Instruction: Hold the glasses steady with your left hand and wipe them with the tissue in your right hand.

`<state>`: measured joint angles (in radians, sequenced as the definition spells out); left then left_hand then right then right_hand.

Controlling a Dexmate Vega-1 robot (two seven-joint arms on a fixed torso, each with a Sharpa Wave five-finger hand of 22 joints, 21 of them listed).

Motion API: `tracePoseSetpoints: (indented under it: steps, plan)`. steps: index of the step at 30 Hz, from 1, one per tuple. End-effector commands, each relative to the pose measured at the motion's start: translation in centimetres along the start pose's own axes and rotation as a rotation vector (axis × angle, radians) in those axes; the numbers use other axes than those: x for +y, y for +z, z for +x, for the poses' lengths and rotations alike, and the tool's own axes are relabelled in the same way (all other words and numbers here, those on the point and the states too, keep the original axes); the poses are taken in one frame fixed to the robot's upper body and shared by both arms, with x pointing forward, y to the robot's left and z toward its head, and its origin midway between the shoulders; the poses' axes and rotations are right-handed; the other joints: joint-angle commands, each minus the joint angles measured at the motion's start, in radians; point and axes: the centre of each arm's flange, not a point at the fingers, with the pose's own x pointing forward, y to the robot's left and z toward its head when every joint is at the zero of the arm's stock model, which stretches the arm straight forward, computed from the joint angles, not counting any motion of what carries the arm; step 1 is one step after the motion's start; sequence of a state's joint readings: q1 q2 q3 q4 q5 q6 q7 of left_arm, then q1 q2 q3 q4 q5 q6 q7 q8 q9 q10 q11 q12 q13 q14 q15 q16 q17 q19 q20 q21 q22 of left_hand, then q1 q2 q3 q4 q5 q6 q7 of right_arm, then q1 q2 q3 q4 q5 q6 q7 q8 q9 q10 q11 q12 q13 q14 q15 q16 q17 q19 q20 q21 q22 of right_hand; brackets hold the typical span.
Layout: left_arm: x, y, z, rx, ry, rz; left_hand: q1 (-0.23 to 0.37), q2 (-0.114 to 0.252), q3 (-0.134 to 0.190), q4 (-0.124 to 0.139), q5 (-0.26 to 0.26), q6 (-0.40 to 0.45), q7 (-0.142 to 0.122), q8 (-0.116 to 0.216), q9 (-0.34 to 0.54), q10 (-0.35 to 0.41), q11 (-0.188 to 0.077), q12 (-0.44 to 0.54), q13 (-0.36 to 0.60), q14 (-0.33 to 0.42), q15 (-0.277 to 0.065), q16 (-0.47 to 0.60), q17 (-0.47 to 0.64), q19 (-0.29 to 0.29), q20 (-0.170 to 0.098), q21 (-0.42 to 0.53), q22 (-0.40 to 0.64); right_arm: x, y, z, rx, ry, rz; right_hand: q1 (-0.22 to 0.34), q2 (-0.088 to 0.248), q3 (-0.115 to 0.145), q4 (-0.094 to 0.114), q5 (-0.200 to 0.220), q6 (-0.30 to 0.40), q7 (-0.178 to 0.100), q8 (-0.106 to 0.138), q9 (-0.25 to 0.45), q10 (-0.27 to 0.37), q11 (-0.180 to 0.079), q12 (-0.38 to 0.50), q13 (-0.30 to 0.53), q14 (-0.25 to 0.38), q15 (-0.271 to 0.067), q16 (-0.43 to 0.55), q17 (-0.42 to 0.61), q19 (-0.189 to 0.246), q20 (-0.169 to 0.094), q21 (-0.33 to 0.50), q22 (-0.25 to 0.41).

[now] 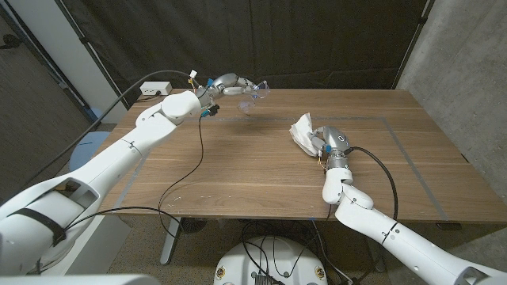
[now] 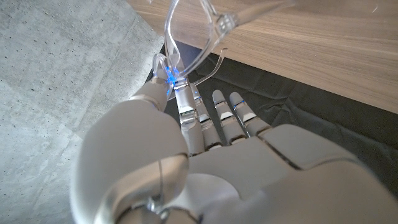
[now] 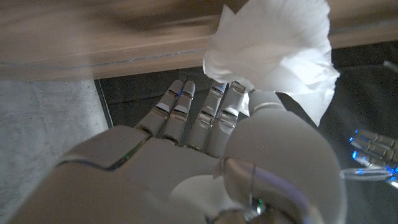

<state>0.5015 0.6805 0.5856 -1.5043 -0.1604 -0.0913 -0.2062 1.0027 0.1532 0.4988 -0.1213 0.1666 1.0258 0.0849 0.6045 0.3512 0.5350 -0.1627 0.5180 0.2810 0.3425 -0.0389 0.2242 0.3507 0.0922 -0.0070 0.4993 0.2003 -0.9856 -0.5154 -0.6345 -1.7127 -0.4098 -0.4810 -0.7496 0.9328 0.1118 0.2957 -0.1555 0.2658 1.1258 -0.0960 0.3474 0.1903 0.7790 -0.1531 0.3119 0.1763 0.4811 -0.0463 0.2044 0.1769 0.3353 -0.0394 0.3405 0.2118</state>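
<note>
The clear glasses (image 1: 258, 92) hang above the table's far side, pinched by my left hand (image 1: 228, 83). In the left wrist view the thumb and a finger of my left hand (image 2: 205, 162) clamp the transparent frame (image 2: 194, 31) at one end, lenses tilted over the wood. My right hand (image 1: 333, 142) sits low over the table right of centre and holds a crumpled white tissue (image 1: 302, 129). The right wrist view shows that hand (image 3: 205, 168) with the tissue (image 3: 273, 50) bunched between thumb and fingers. The two hands are well apart.
A white power strip (image 1: 154, 89) lies at the table's far left corner, with a black cable (image 1: 194, 162) trailing across the wood. Faint tape lines (image 1: 400, 146) mark the right part of the table. A black curtain hangs behind.
</note>
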Motion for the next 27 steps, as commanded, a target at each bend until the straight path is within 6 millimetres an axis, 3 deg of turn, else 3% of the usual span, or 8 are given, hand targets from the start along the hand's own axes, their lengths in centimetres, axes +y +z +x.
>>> tracePoseSetpoints:
  steps: [1,14,27]
  plan:
    - [-0.6,0.2,0.2,0.005,-0.026,-0.004,0.005,0.001,0.019,0.011,0.004,0.017,0.01,0.003,0.004,0.017,-0.026,0.006,0.002,-0.002,-0.123,-0.003,0.003,-0.003,0.001,0.007,0.0,-3.0,0.6,-0.2,0.03,-0.391,0.262,0.015,0.003,0.01,0.002,-0.004,0.006,0.013,-0.004,0.002,0.015,0.001,0.004,0.004,0.021,-0.152,-0.003,0.0,0.007,-0.022,0.008,0.006]
    - [-0.9,0.2,0.4,0.01,-0.04,-0.01,0.003,0.003,0.021,0.012,0.004,0.012,0.009,-0.001,0.008,0.013,-0.023,0.006,0.003,-0.007,-0.119,-0.004,0.006,-0.007,0.005,0.007,0.0,-4.6,2.3,-0.1,-0.023,-0.489,0.467,0.024,0.005,0.014,0.003,-0.008,0.018,0.023,-0.007,0.002,0.024,0.007,-0.001,0.004,0.031,-0.153,-0.008,0.001,0.011,-0.021,0.015,0.008]
    - [-1.7,0.6,1.6,0.007,-0.083,0.003,-0.002,0.005,0.023,0.016,0.005,0.003,0.004,-0.004,0.017,0.002,-0.014,0.003,0.003,-0.01,-0.113,-0.003,0.01,-0.01,0.015,0.008,0.0,-5.2,5.3,0.4,-0.113,-0.573,0.399,0.029,0.002,0.014,0.003,-0.011,0.025,0.024,-0.009,0.002,0.031,0.003,-0.004,0.004,0.032,-0.151,-0.013,0.002,0.008,-0.018,0.018,0.01]
